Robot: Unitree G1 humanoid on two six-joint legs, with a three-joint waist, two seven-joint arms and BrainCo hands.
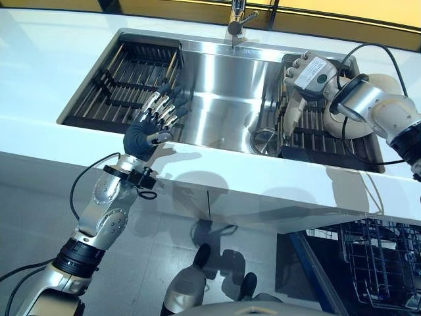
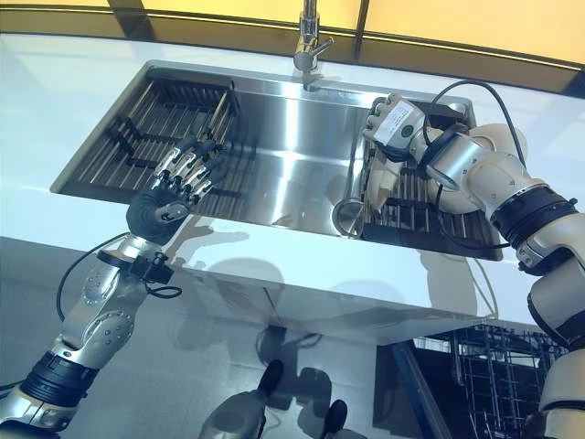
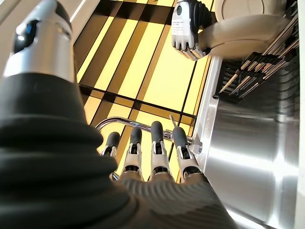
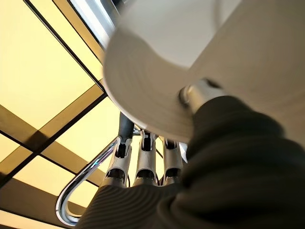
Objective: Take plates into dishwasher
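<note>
Nearest to me, low on my right, the dishwasher rack (image 1: 381,263) stands pulled out below the counter (image 1: 263,184), a dark wire basket.

Above the counter's front edge my left hand (image 1: 154,122) hovers over the near left part of the sink (image 1: 217,99). Its fingers (image 3: 157,143) are straight and slightly spread, the thumb apart from them, and they hold nothing (my left wrist view shows them in a bare row against the wall panels). Under and beyond that hand lies the left rack (image 1: 125,85), a dark ribbed tray filling the sink's left end.

The middle of the sink is bare steel, with the round drain (image 1: 266,141) near the front, just beside the right rack (image 1: 316,135).

My right hand (image 1: 309,76) reaches into that right rack from the right side. Pale plates (image 1: 368,105) stand on edge in the rack. In my right wrist view one plate (image 4: 157,71) lies right across the hand: the thumb presses on its near face, the fingers (image 4: 145,162) run up behind its rim. So I have it pinched between thumb and fingers, and it stands in the rack, at the sink's right end.

Farthest off, the tap (image 1: 238,23) rises from the counter behind the sink's middle.
</note>
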